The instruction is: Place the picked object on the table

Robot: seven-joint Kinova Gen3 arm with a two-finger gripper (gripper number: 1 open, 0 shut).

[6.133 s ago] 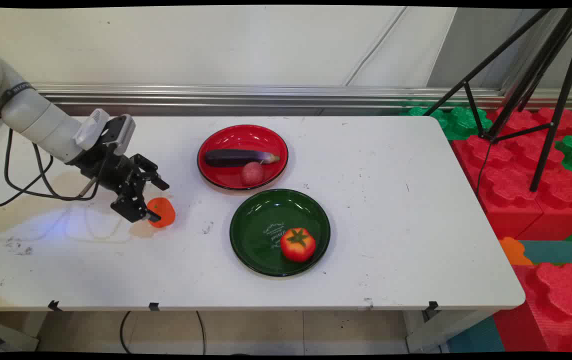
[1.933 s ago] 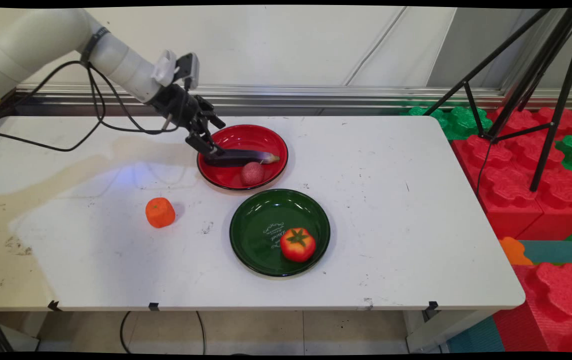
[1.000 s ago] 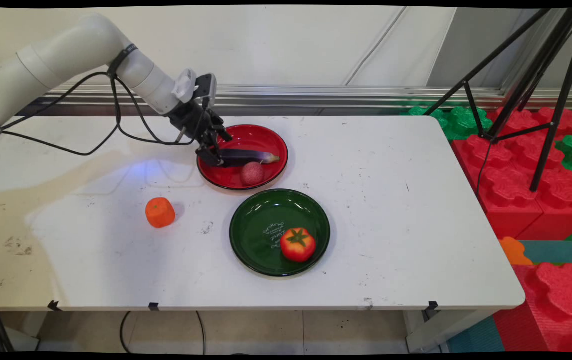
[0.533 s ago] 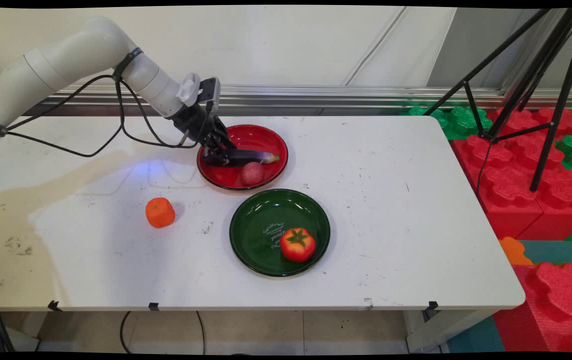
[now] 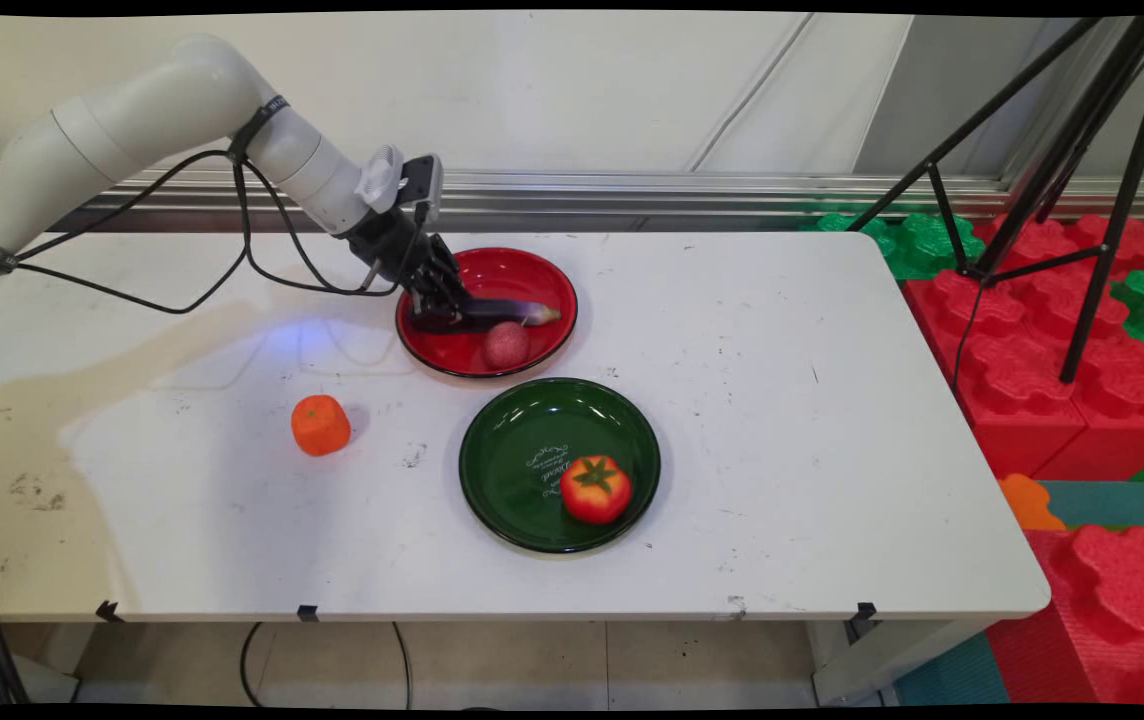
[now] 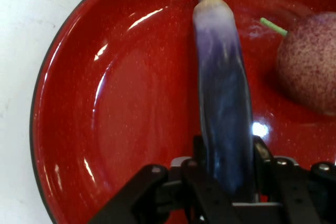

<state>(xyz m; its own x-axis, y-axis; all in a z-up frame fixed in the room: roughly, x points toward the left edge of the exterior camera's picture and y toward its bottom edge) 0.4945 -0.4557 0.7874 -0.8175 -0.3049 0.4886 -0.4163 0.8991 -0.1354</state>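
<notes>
The eggplant (image 6: 224, 103) is lying in the red plate (image 5: 532, 275) on the tabletop (image 5: 782, 400), its long axis running straight out from the pincer (image 6: 227, 167), which is gripping its dark end between both fingers. A speckled pink fruit (image 6: 311, 69) is sitting just beside it.

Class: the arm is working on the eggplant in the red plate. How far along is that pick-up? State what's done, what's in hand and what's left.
Done: the tool is down in the red plate, at the eggplant's thick end. In hand: its fingers are shut on the eggplant from both sides. Left: the lift. The eggplant appears to lie on the plate, beside the pink fruit.
</notes>
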